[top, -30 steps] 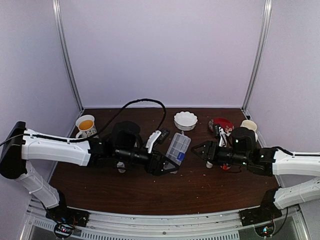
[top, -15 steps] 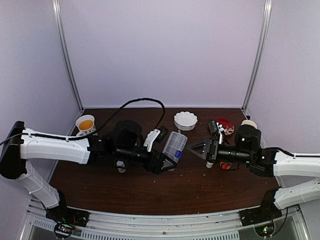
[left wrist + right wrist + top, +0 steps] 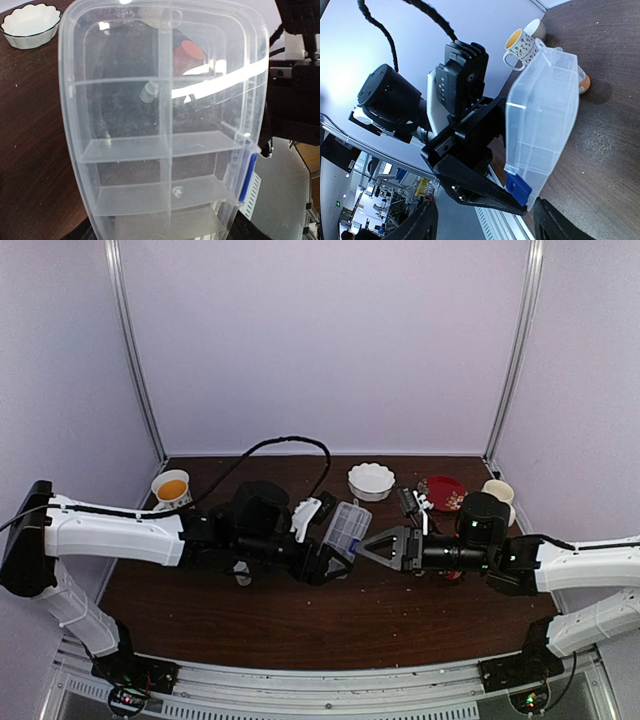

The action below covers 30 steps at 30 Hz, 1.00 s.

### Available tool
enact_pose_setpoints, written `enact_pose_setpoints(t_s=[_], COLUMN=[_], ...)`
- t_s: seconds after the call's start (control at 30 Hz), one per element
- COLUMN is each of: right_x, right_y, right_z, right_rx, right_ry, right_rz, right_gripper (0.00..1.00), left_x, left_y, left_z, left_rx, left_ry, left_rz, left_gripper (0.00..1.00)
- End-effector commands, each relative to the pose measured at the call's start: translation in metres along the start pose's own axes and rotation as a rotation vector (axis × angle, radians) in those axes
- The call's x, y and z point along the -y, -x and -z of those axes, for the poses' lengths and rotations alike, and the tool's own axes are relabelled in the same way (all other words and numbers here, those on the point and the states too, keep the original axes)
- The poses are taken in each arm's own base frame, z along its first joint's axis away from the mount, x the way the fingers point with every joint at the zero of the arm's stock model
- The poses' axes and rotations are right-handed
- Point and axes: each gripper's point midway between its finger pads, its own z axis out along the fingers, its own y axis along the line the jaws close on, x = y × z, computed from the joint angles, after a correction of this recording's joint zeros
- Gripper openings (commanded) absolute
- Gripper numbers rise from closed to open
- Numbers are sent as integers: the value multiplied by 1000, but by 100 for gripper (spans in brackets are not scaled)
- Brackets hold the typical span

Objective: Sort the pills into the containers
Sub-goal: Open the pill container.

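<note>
Top external view, nearest first: both arms stretched inward from their bases over the dark table [image 3: 300, 630]. Left gripper [image 3: 336, 560] clamped on the lower end of the organizer box [image 3: 348, 528], holding it up off the wood at a tilt, lid apparently closed. Right gripper [image 3: 372, 546] just beside the box's right edge, jaws spread wide, nothing in them; contact with the box not certain. From the right wrist, blue latch [image 3: 517, 189] on the box edge turned toward those open fingers, close to the left gripper's black fingertip. Through the left wrist camera, clear compartments looking almost bare, with one tiny pale speck [image 3: 177, 190] in a lower cell, too small to call a pill. No pills made out for certain anywhere. Farther back: white scalloped bowl [image 3: 371, 481], red plate [image 3: 443, 492], cup with an orange inside [image 3: 171, 488] far left, pale mug [image 3: 497, 490] far right.

Judged step: getting the box open, left claw steadying, right claw lined up on the latch. Likely needed next: closing in on the blue tab and prying it gently, without knocking the box out of the left grip.
</note>
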Motion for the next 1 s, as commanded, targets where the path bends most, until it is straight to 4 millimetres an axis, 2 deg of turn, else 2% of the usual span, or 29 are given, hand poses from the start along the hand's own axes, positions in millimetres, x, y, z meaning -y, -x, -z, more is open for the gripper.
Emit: enact_pose_setpoints(t_s=[0.0,0.13,0.27,0.5,0.63,0.9,0.97], right_x=[-23,-21,-23,-22,-12,4,5], right_y=[11,11,12,12,10,10,10], right_z=[-4,-7,-8,-9,-11,-14,-15], right_rx=[14,7,6,3,-1,-8,-9], right_ry=[63,56,62,56,13,-69,-74], right_rz=[31,34,33,37,37,33,34], right_gripper=[68,69,65,44,40,39,36], left_x=[5,6,5,2,4,0,-1], left_y=[15,15,13,13,16,10,9], left_z=[-3,-3,-4,-4,-4,-3,-3], left_rx=[34,34,30,31,37,12,10], left_ry=[-7,-11,-6,11,6,27,30], left_rz=[-27,-29,-29,-30,-36,-34,-35], left_gripper=[66,66,66,66,66,66,66])
